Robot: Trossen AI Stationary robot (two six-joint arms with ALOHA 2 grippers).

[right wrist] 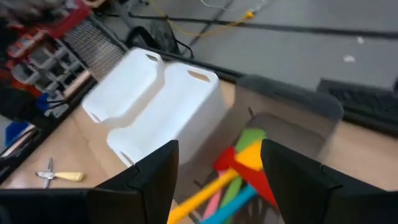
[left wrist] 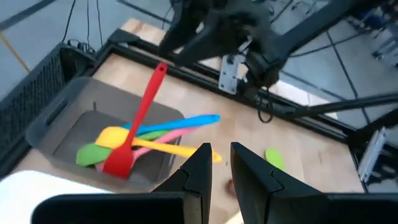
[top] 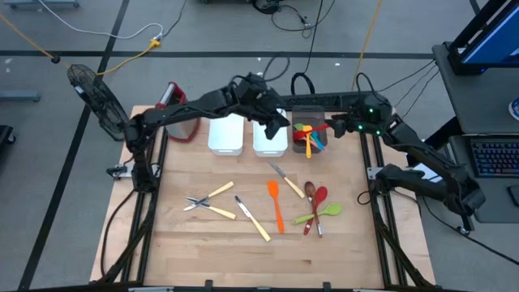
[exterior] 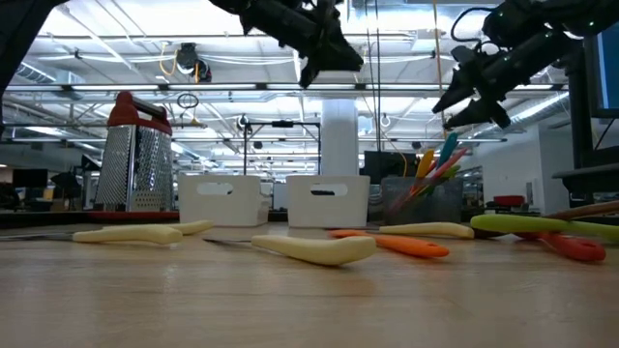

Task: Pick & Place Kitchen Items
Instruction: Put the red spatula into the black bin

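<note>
A dark bin (top: 302, 112) at the table's far side holds several utensils: a red spatula (left wrist: 140, 118) rests head down in it, its handle sticking up past the rim, among blue, pink, yellow and green pieces (left wrist: 168, 127). My right gripper (right wrist: 217, 162) hovers open above this bin (right wrist: 292, 93), with nothing between its fingers. My left gripper (left wrist: 221, 155) hangs over the white bin (top: 269, 139) beside it, its fingers a narrow gap apart and empty. More utensils lie flat on the table, among them an orange spatula (top: 276, 203) and yellow-handled pieces (top: 209, 203).
A second white bin (top: 226, 134) and a red-topped metal grater (top: 174, 109) stand to the left along the far edge. A green spoon (top: 322, 212), a red spoon (top: 318, 199) and a wooden spoon (top: 309, 191) lie mid-right. The near strip of the table is bare wood.
</note>
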